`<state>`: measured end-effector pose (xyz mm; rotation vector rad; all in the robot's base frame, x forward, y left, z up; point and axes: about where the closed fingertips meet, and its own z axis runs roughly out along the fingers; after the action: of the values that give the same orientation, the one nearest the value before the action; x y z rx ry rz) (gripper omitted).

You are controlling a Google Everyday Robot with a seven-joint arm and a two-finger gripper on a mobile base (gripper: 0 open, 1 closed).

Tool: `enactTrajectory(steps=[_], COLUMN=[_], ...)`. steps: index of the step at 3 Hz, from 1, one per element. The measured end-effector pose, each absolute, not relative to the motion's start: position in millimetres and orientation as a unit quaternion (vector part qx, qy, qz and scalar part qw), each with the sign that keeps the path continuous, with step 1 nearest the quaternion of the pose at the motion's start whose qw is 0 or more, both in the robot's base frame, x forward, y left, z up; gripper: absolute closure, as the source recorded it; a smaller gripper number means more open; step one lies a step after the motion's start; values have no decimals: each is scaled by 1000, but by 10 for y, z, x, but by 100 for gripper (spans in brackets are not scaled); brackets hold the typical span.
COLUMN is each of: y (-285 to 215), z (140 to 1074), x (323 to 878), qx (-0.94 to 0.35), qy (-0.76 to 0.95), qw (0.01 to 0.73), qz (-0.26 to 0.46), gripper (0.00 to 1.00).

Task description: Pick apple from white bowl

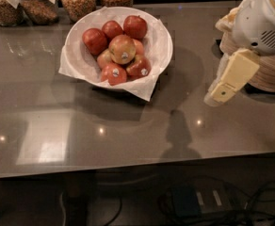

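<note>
The white bowl (163, 44) stands on the grey counter at the back, lined with white paper whose corners hang over its rim. It holds several apples. The palest apple (122, 49), yellow-gold with a red blush and a small white sticker, lies on top of the pile in the middle. Darker red apples (94, 40) lie around it. My gripper (222, 92) hangs from the white arm at the right, above the counter, well to the right of the bowl and lower in the view.
Several glass jars of grains (79, 0) stand along the back edge behind the bowl. A stack of beige paper bowls (269, 69) stands at the right behind my arm. The counter's front edge (128, 168) runs across below; cables lie on the floor.
</note>
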<state>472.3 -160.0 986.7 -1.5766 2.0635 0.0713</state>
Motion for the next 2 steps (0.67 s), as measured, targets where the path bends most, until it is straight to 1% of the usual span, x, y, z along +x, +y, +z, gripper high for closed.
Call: enactTrajectory(steps=[2], y=[-1005], z=[10002], x=[5135], qx=[-547], qy=[759], qw=[347], qz=[57], gripper=[0])
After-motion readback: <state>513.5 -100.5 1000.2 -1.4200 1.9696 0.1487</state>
